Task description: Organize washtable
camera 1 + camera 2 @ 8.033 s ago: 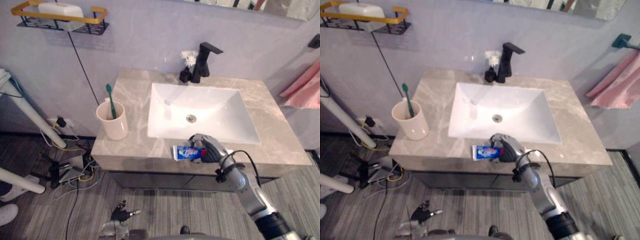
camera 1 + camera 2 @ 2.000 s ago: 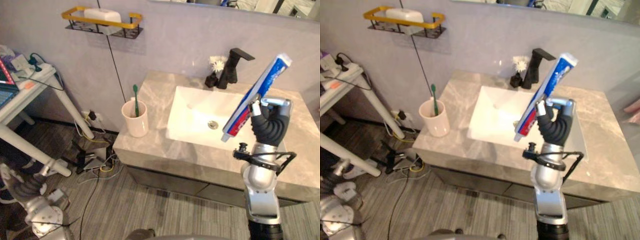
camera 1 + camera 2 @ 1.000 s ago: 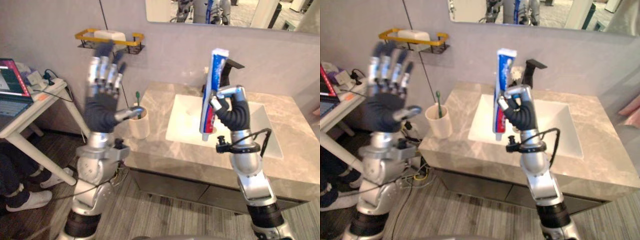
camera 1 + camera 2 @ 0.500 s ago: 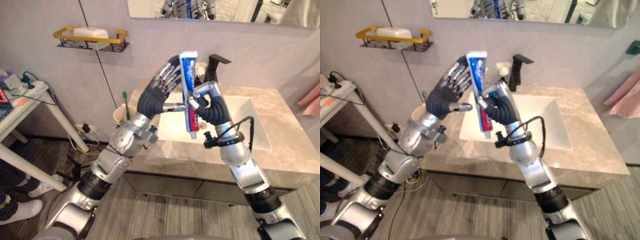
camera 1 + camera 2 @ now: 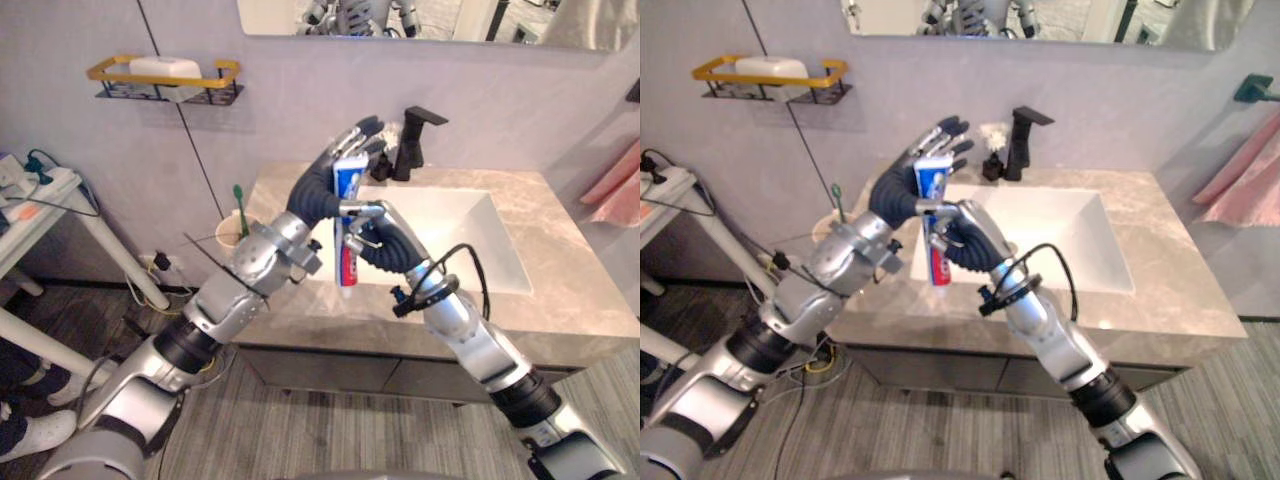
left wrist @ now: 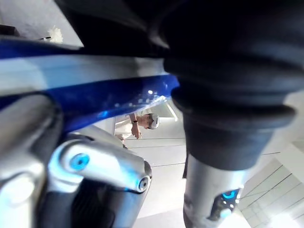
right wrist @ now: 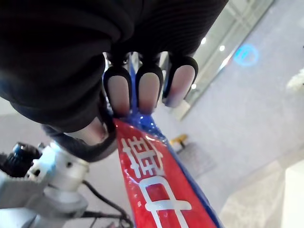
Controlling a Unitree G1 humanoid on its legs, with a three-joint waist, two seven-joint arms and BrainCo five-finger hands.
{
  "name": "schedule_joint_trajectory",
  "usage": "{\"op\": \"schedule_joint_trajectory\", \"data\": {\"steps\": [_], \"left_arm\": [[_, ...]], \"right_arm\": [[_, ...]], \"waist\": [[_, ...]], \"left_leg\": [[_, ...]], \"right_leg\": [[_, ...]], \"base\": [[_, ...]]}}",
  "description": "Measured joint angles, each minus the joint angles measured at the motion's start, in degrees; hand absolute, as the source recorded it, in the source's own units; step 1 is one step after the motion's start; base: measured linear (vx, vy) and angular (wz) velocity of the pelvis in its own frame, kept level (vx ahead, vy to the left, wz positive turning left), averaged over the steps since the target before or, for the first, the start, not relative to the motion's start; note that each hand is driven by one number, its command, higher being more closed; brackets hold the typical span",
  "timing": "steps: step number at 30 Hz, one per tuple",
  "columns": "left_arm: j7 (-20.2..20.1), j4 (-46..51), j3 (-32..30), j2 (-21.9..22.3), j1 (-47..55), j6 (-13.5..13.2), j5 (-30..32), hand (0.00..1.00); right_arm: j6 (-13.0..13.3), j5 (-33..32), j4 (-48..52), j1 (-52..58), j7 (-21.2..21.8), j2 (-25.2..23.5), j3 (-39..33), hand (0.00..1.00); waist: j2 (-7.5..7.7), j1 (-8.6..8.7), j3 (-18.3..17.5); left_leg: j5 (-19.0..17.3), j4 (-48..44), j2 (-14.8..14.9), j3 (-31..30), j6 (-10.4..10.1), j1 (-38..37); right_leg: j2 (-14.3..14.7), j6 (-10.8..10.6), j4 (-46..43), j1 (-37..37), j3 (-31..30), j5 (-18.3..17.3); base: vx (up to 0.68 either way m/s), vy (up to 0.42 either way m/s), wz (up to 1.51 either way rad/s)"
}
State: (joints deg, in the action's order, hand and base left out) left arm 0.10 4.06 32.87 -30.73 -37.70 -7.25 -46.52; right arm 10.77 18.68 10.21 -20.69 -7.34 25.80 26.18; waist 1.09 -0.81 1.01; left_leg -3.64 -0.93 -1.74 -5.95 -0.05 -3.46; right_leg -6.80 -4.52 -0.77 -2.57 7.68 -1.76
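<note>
Toothpaste tube (image 5: 346,262), blue at the top and red lower down, is hanging upright in the air between the two hands, cap end down. In the eye views it is showing in front of the left part of the washtable (image 5: 560,290), clear of its surface.

Right hand (image 5: 385,243): is coming up from the lower right and is wrapping its curled fingers (image 7: 148,92) round the tube's middle, holding it.

Left hand (image 5: 316,190): is reaching in from the left and is lying behind the tube's flat upper end, its fingers (image 5: 362,132) stretched out and fanned upward. Whether its thumb is pressing on the tube cannot be told.

Cup (image 5: 824,229): pale, is standing on the washtable's left end, partly behind the left arm.

Toothbrush (image 5: 238,200): green, is standing upright in the cup.

Basin (image 5: 455,225): white, rectangular, is sitting sunk in the middle of the washtable.

Tap (image 5: 412,140): black, is standing behind the basin at the wall.

Flower (image 5: 992,134): white, in a small dark holder, is sitting just beside the tap.

Wall shelf (image 5: 213,68): black wire with a yellow rail, is carrying a white block (image 5: 165,67).

Towel (image 5: 615,175): pink, is hanging at the right.

Mirror (image 5: 450,15): is hanging above the tap.
</note>
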Motion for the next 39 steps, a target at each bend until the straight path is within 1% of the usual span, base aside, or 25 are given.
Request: {"op": "schedule_joint_trajectory", "data": {"steps": [1, 2, 9, 12, 20, 27, 33, 39], "left_arm": [[0.0, -0.2, 0.3, 0.0, -0.1, 0.0, -0.2, 0.00], [-0.1, -0.2, 0.7, 0.0, -0.1, 0.4, -0.4, 1.00], [-0.2, -1.6, 1.2, 0.0, -0.1, 0.8, -1.4, 1.00], [-0.2, -1.7, 1.5, 0.1, -0.1, 0.8, -1.4, 1.00], [0.0, -1.9, 1.5, 0.4, -0.1, 0.8, -1.5, 1.00], [0.0, -1.9, 1.4, 1.6, -0.1, 0.8, -2.5, 1.00], [0.1, -1.8, 0.2, 4.0, -0.1, 0.6, -2.5, 1.00], [0.6, -1.8, 0.1, 4.7, -0.1, 0.3, -2.4, 1.00]], "right_arm": [[0.0, 0.0, 0.0, 0.0, 0.0, 0.3, 0.3, 1.00], [0.0, 0.2, -0.1, 0.0, 0.0, 0.9, 0.9, 1.00], [0.0, 2.8, -0.7, 1.3, 0.5, 4.0, 5.2, 1.00], [0.0, 4.0, -1.2, 1.5, 1.1, 4.0, 5.6, 1.00], [0.0, 4.5, -2.4, 1.5, 1.2, 4.1, 5.7, 1.00], [0.0, 4.9, -2.4, 1.7, 1.2, 4.1, 5.3, 1.00], [-0.1, 5.5, -2.4, 2.4, 1.1, 4.2, 2.9, 1.00], [-0.1, 6.7, -2.4, 2.4, 1.1, 4.3, 2.1, 1.00]], "waist": [[-0.01, 0.03, 0.0], [-0.01, 0.09, 0.0], [0.00, 0.00, 0.0], [0.00, 0.03, 0.0], [0.01, -0.01, 0.0], [0.00, 0.03, 0.0], [-0.05, 0.13, 0.0], [-0.06, 0.07, 0.0]], "left_leg": [[0.0, 0.0, 0.0, 0.0, 0.0, 0.0], [0.0, 0.0, 0.0, 0.0, 0.0, 0.0], [0.0, 0.0, 0.1, 0.0, 0.0, 0.5], [0.0, 0.0, 0.1, 0.0, 0.0, 0.5], [0.0, 0.0, 0.6, 0.4, 0.0, 0.0], [0.1, 0.0, 0.5, 0.7, -0.2, -0.2], [0.3, 0.4, 0.7, 0.8, -0.5, -0.2], [0.3, 0.4, 0.7, 0.9, -0.5, -0.3]], "right_leg": [[0.0, 0.0, 0.0, 0.0, 0.0, 0.0], [0.0, 0.0, 0.0, 0.0, 0.0, 0.0], [0.1, -0.1, 1.1, 0.0, 0.0, 0.5], [0.1, 0.0, 1.2, 0.0, 0.0, 0.5], [0.3, 0.2, 0.8, -0.2, -0.3, 0.6], [0.5, 0.2, 0.5, 0.0, -0.7, 0.6], [0.7, 0.2, 0.5, 0.2, -0.8, 0.6], [0.7, 0.2, 0.5, 0.2, -0.9, 0.6]], "base": [[0.00, 0.000, 0.00], [0.00, 0.000, 0.00], [0.00, 0.000, 0.00], [0.00, 0.000, 0.00], [0.00, 0.000, -0.02], [0.00, 0.000, -0.02], [0.00, 0.000, 0.00], [0.00, 0.000, 0.00]]}}
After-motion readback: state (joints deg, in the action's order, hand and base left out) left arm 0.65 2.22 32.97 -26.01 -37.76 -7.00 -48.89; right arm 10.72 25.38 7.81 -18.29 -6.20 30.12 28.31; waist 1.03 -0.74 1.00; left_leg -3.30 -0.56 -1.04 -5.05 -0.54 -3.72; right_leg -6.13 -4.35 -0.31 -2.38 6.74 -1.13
